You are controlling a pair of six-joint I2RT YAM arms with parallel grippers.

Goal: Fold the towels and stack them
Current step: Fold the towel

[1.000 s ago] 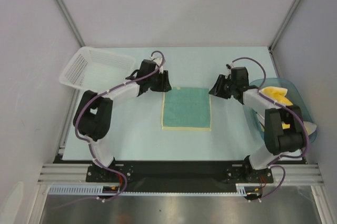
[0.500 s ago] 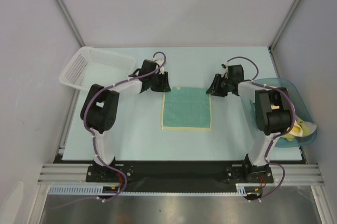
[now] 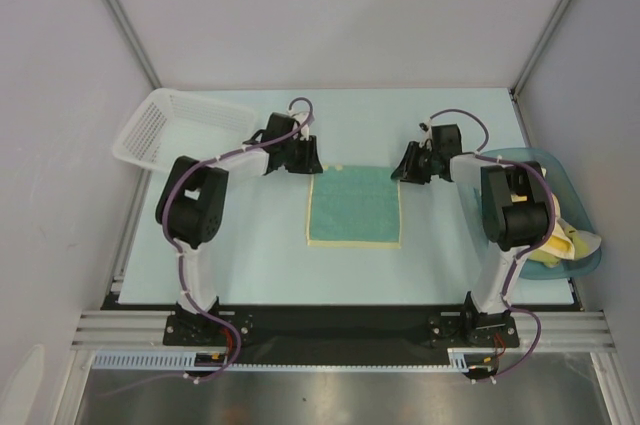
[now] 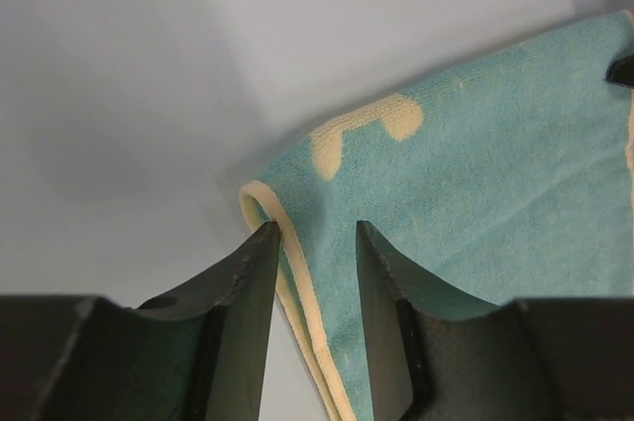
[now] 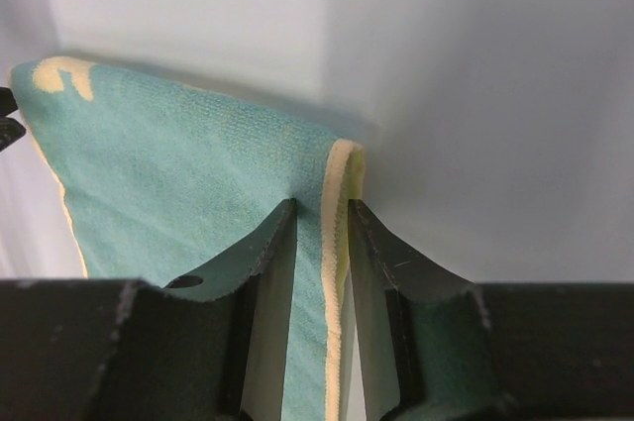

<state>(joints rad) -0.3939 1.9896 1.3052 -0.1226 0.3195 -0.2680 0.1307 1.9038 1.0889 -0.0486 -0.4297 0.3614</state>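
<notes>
Left end effector (image 4: 315, 233) straddles teal towel (image 4: 475, 173) hem, unseen overhead.

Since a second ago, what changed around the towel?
Both arms' elbows swung forward and inward. The left gripper and right gripper came down at the far corners of the teal towel, open, fingers straddling its yellow edge. Nothing taken or released. Towel, white mesh basket and blue tub stayed put.
</notes>
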